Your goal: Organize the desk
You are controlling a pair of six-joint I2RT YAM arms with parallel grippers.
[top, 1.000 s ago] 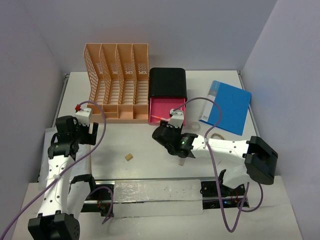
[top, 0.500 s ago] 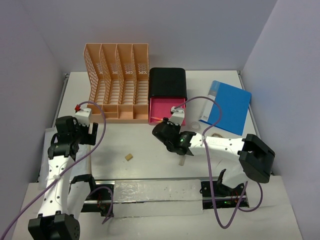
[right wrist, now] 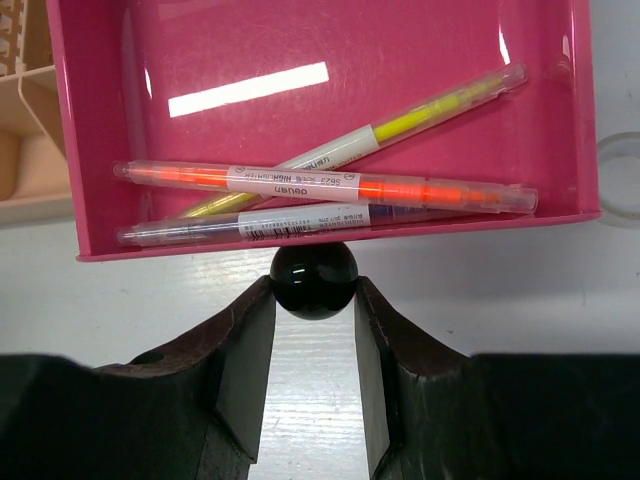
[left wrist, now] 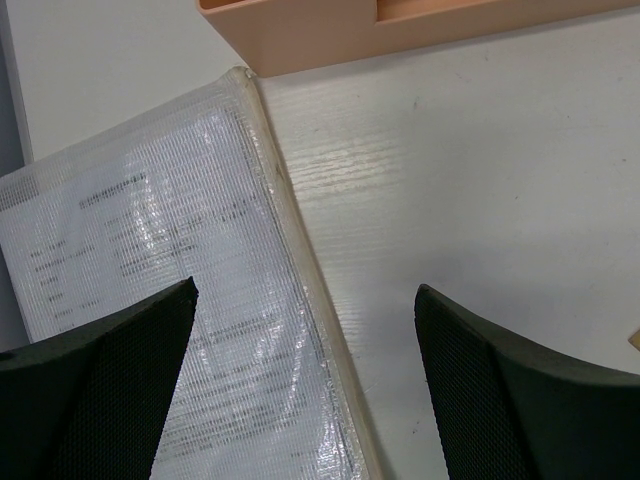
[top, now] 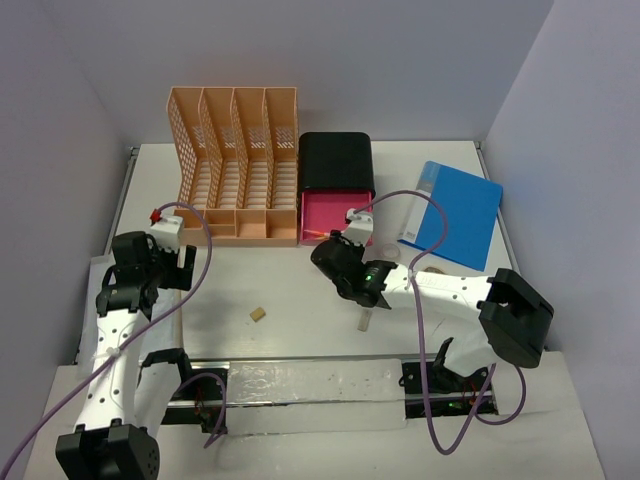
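On the white desk (top: 300,290) the pink drawer (right wrist: 320,60) of the black box (top: 336,165) stands pulled out, with three highlighters (right wrist: 330,185) lying in it. My right gripper (right wrist: 313,288) is shut on the drawer's round black knob (right wrist: 312,275), one finger against each side. Seen from above, the right gripper (top: 335,250) sits just in front of the drawer (top: 325,215). My left gripper (left wrist: 305,380) hangs open over the right edge of a clear document pouch (left wrist: 150,280) at the desk's left, holding nothing.
A peach lattice file rack (top: 235,150) stands left of the black box. A blue folder (top: 455,210) lies at the back right. A small tan block (top: 258,314) and a small white piece (top: 365,320) lie near the front. A clear tape ring (right wrist: 625,175) sits beside the drawer.
My right gripper has moved forward to the drawer front and closed its fingers onto the black knob. The left arm has not moved.
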